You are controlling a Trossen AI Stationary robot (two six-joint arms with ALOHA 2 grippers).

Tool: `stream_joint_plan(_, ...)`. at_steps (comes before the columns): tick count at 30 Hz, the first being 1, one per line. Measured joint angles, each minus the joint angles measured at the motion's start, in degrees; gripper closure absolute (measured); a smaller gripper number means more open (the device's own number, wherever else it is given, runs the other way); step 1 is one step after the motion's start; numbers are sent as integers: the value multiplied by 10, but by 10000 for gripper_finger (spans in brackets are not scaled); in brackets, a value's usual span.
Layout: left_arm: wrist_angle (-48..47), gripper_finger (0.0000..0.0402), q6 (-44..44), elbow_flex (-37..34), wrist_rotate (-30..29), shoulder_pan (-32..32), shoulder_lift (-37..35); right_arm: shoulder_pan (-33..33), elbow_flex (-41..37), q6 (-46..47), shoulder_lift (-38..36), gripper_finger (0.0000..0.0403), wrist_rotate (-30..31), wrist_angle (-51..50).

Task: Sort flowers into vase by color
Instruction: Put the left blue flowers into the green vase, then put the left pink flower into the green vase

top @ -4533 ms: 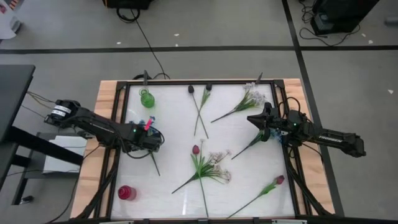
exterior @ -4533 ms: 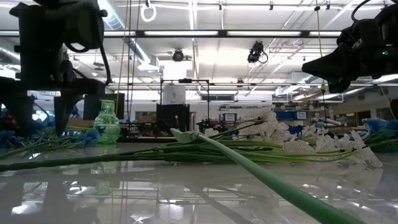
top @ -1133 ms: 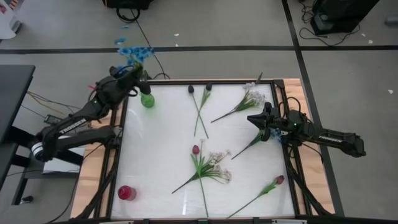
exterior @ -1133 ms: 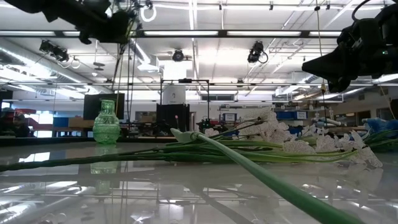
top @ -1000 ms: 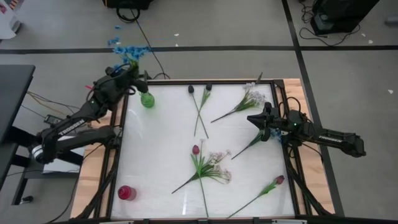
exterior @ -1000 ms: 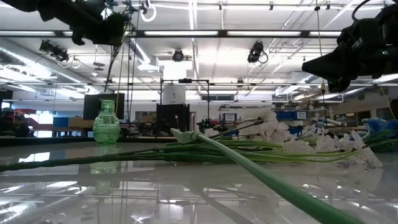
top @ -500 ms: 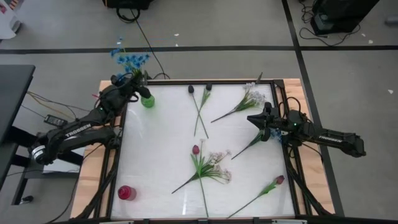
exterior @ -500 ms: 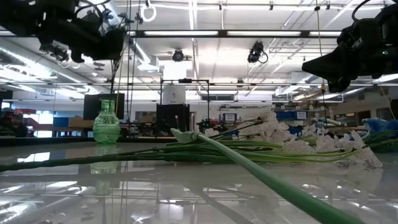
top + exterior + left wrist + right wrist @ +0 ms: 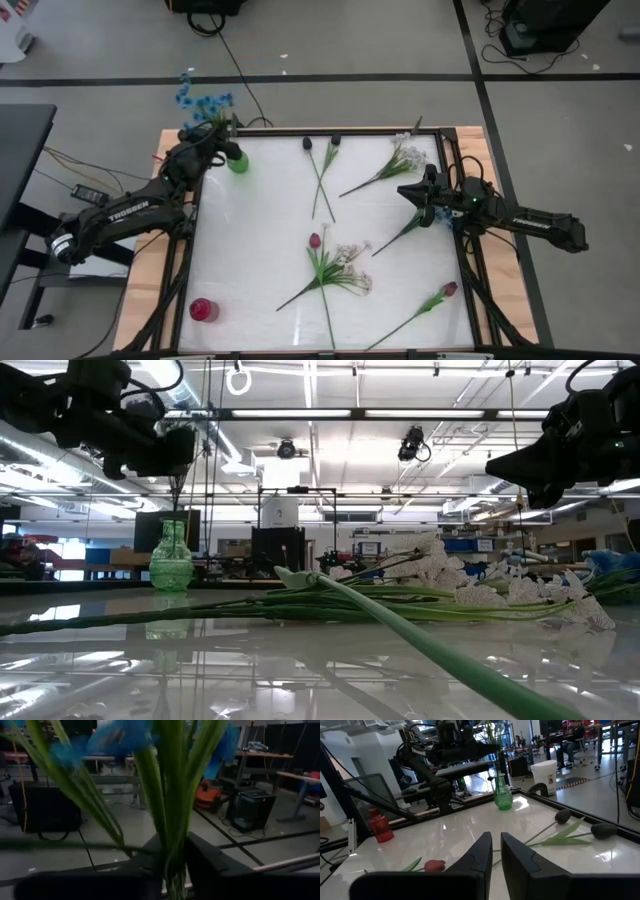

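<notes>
My left gripper is at the table's far left corner, just above the green vase, and is shut on the blue flower. The flower's thin stem runs down into the vase's mouth. My right gripper hangs shut and empty at the right side, above a green stem. Other flowers lie flat on the white table: two dark-budded ones, a white spray, a pink tulip with white blossoms and another pink tulip. My left gripper pinches the blue flower's green stem bundle between its two fingers, below the leaves. The fingers are level, come from the table's left side and lie across the stem. The flower stands upright, blossoms above the fingers, its lower end in the green vase.
A red vase stands at the near left corner. A dark frame rims the table top. The loose flowers lie across the table's middle and right; the left half between the two vases is bare white surface.
My left gripper has gone up with the blue flower and across from the table's left middle to the far left corner. The flower has turned upright, and its stem's lower end has come to the vase's mouth. My right gripper has kept still.
</notes>
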Motion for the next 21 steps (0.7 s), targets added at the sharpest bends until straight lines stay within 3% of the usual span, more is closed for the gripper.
stream_joint_plan(9, -5, 209, 35, 14, -2, -3, 0, 0, 0, 0, 0, 353, 0, 0)
stream_joint_plan(16, -132, 196, 1, 81, 16, -14, -1, 0, 0, 0, 0, 353, 0, 0)
stream_joint_plan(21, -159, 196, -4, 87, 24, -14, -1, 0, 0, 0, 0, 353, 0, 0)
